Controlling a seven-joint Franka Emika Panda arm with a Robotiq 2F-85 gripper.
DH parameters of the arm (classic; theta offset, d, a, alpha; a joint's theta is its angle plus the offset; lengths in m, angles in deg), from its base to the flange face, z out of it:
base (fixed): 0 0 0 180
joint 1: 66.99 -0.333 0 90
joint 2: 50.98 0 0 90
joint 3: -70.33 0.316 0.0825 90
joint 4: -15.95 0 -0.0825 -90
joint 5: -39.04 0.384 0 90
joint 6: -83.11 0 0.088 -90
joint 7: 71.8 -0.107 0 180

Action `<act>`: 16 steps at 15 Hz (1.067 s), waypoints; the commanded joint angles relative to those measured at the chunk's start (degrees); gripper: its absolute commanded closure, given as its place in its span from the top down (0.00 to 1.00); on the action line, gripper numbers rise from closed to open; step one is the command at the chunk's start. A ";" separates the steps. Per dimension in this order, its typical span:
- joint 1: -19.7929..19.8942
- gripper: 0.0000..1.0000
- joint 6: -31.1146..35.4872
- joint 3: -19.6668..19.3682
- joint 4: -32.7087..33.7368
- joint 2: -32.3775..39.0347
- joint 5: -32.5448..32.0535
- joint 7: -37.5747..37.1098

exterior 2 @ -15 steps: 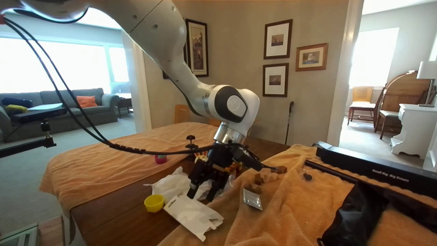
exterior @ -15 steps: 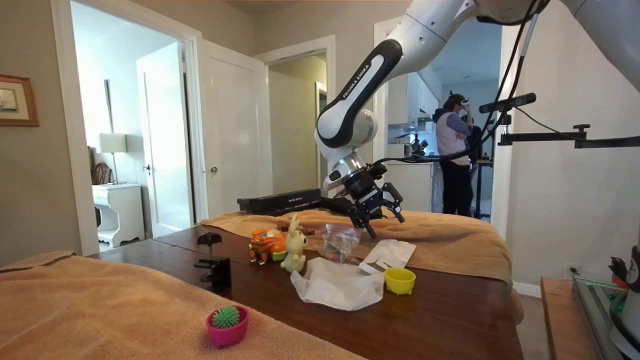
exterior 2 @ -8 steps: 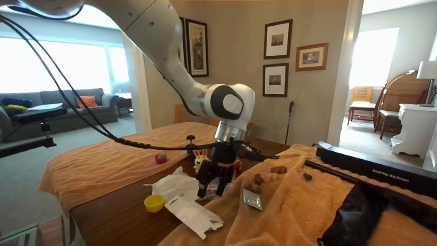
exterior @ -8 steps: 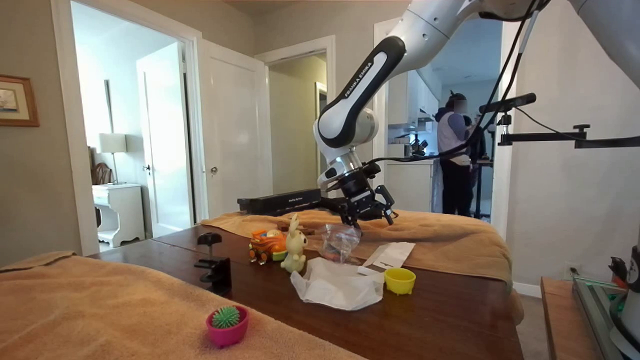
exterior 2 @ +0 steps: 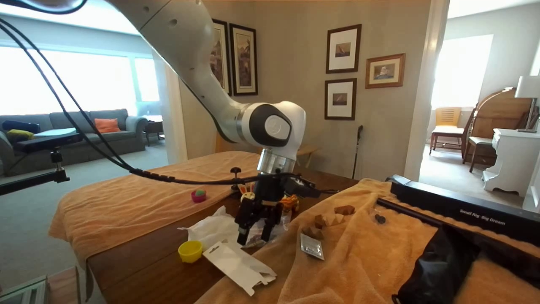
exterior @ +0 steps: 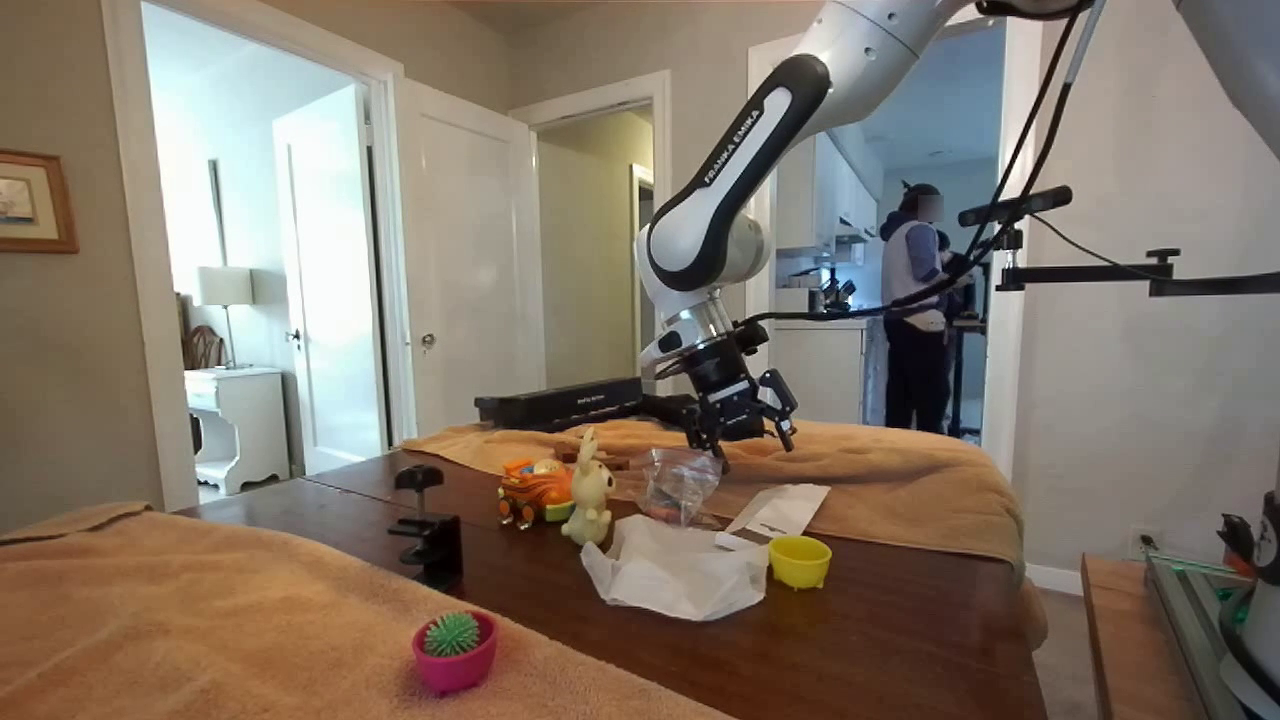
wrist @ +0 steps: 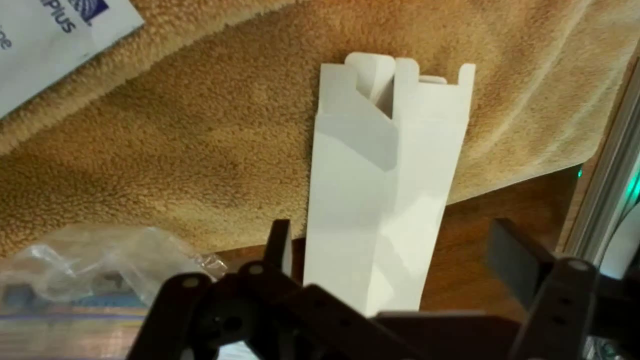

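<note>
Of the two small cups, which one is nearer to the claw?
The yellow cup, on the wooden table. The pink cup, which holds a green spiky ball, stands farther from the open claw, on an orange towel.

Compared with one second ago, your gripper [exterior: 756, 456] stands more upright and nearer the plastic bag [exterior: 680, 490]. Just below your gripper, the white box [exterior: 785, 508] has shifted slightly and lies flatter. Above the gripper, the arm [exterior 2: 273, 126] has drawn back, exposing more of a framed picture [exterior 2: 220, 55] behind it. Well beyond the gripper, a person [exterior: 910, 285] has changed posture.
</note>
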 commanded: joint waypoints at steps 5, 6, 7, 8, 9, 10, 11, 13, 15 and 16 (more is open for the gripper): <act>0.41 1.00 8.54 0.12 -10.01 -6.85 1.17 4.58; 0.49 1.00 9.75 0.13 -10.80 -6.99 1.64 5.07; 0.61 1.00 10.67 0.19 -11.53 -7.04 2.35 5.37; 0.60 1.00 11.64 0.16 -12.28 -7.06 2.65 5.31; 0.61 1.00 12.31 0.16 -12.92 -7.12 2.92 5.29; 0.61 1.00 13.31 0.17 -13.68 -7.22 3.08 5.23; 0.67 1.00 14.32 0.24 -14.49 -7.42 3.42 5.34; 1.21 1.00 17.68 0.72 -16.14 -7.85 5.40 6.81; 1.49 1.00 19.87 0.97 -17.37 -8.15 7.70 8.68; 1.57 1.00 20.85 1.04 -17.99 -8.32 8.65 9.60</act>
